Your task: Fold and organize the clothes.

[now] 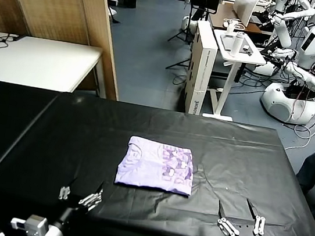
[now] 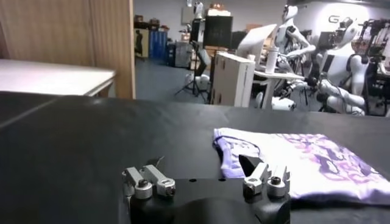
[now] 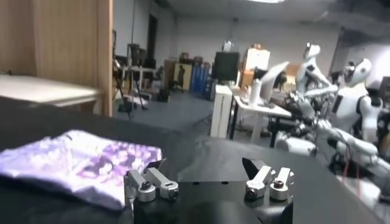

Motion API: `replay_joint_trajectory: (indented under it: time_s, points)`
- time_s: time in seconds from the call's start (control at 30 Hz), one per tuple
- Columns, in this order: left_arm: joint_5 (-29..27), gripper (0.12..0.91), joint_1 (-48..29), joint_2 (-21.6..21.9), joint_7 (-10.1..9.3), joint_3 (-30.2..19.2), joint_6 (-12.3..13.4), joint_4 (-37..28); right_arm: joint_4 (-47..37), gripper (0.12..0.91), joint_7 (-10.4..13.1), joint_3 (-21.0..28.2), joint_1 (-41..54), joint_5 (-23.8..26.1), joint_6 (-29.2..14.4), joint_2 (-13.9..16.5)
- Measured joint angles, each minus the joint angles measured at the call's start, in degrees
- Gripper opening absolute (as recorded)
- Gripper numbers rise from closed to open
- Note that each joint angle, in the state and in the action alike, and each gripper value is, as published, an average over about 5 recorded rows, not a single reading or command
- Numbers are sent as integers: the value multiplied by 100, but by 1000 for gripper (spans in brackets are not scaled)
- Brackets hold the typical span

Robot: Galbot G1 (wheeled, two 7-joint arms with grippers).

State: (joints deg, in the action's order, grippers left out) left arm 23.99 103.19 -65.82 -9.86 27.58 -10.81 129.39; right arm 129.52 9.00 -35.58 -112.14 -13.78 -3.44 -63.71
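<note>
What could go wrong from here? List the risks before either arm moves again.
1. The folded lavender short-sleeved T-shirt is thin and soft; a pincer dragging across it could undo the fold.
2. The black table cover is wrinkled, so open fingers reaching low might snag it and shift the shirt.
3. The left pincer and right pincer both sit open at the near edge, apart from the shirt; reaching in together could pull it unevenly.

A grey-blue floor (image 1: pixel 149 52) is seen; a wooden partition (image 1: pixel 56 1) is set beside a white table (image 1: pixel 36 60); a white cart (image 1: pixel 234 49) is placed beyond.
</note>
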Motion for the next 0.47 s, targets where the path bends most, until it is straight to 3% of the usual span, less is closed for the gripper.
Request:
replay_joint_trajectory:
  time_s: [0.23,0.47]
  points:
    - [16,907,222,6,19,122,-88,93,105,907,176,95,-65,27,287,-38]
    - [15,907,258,10,25,138,-129,93,149,907,174,128,-109,13,409,-43]
